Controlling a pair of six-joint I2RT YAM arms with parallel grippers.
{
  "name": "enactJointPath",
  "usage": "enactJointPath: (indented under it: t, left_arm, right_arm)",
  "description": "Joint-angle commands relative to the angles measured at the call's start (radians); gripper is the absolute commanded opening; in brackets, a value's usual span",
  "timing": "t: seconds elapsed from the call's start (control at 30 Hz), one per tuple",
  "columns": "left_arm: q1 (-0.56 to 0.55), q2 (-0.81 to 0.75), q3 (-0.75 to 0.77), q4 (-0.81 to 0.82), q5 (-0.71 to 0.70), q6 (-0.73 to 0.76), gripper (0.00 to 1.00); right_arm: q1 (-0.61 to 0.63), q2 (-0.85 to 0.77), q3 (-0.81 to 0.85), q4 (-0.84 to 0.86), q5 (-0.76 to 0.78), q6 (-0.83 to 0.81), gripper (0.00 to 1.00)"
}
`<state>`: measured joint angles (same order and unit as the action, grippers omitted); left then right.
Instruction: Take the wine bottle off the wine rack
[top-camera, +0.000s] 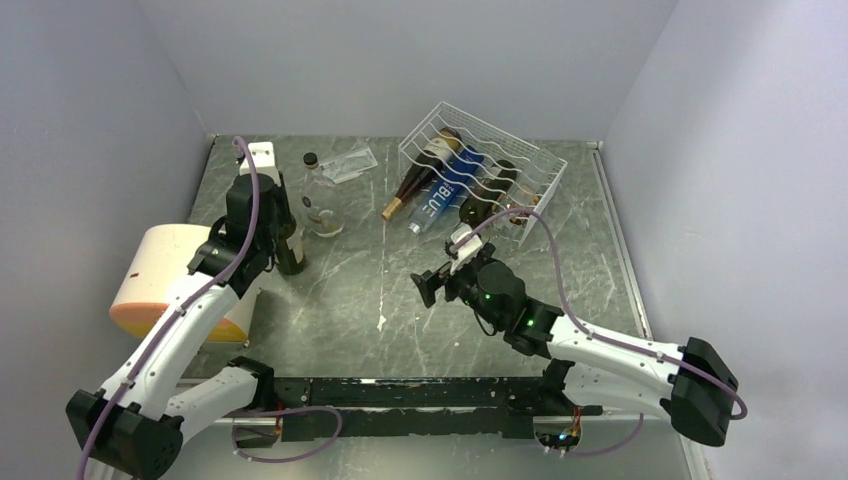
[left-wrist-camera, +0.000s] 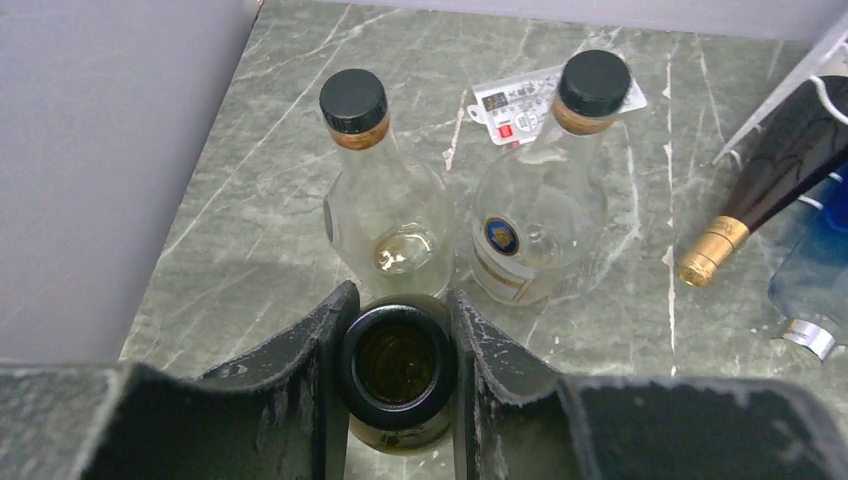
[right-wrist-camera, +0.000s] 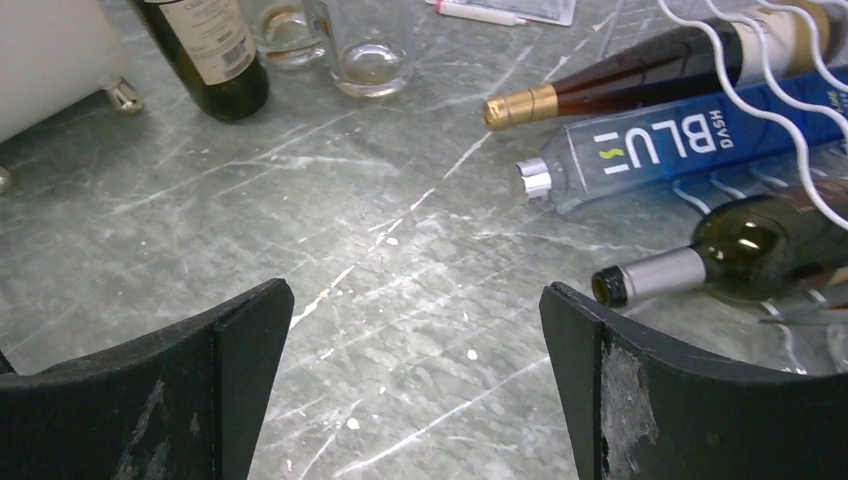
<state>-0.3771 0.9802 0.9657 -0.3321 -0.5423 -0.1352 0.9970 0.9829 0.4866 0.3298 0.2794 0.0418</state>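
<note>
Already off the wine rack (top-camera: 503, 131), one dark wine bottle (top-camera: 290, 248) appears to stand upright near the left edge of the counter (top-camera: 370, 290). The left tool (left-wrist-camera: 400, 300) is clamped narrow around its open mouth. Two clear bottles (left-wrist-camera: 385, 215) (left-wrist-camera: 535, 225) stand just beyond it, the nearer one close to touching, and a cream cylinder (top-camera: 165, 275) sits at the counter's left edge.

The rack rests tilted at the far right corner with four bottles lying in its cradles, necks toward the arms: a brown bottle with gold foil (right-wrist-camera: 620, 85), a blue bottle (right-wrist-camera: 690, 140), a green bottle with a silver neck (right-wrist-camera: 745, 250) and a clear bottle. The right tool (right-wrist-camera: 415, 290) hangs over bare counter between the two groups, its fingers spread wide and holding nothing.

The risk on the left lies in the release. If the fingers part unevenly or the arm lifts off at a slant, the tall bottle could rock into the clear bottles and topple them.

On the right, the rack is light wire and already sits askew. A pull on a neck could drag or tip it, and the other bottles would then slide or roll out. Smooth foil and round glass could also slip from a shallow pinch.
</note>
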Motion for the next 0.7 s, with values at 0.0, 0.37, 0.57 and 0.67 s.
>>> enactJointPath:
  t: [0.0,0.37,0.57,0.67]
  left_arm:
    - [0.055,0.017,0.037,0.126,0.052,-0.026,0.07]
    - [0.078,0.010,-0.005,0.102,0.005,-0.015,0.31]
    - [0.079,-0.002,-0.027,0.105,0.005,-0.008,0.67]
    - [0.080,-0.009,-0.021,0.096,0.001,-0.007,0.78]
  right_arm:
    - [-0.013,-0.053,0.035,-0.107,0.064,-0.007,1.00]
    - [-0.075,-0.044,0.124,-0.225,0.069,0.017,1.00]
    - [-0.110,-0.015,0.186,-0.276,0.048,0.021,1.00]
    - [-0.123,-0.005,0.214,-0.297,0.037,0.023,1.00]
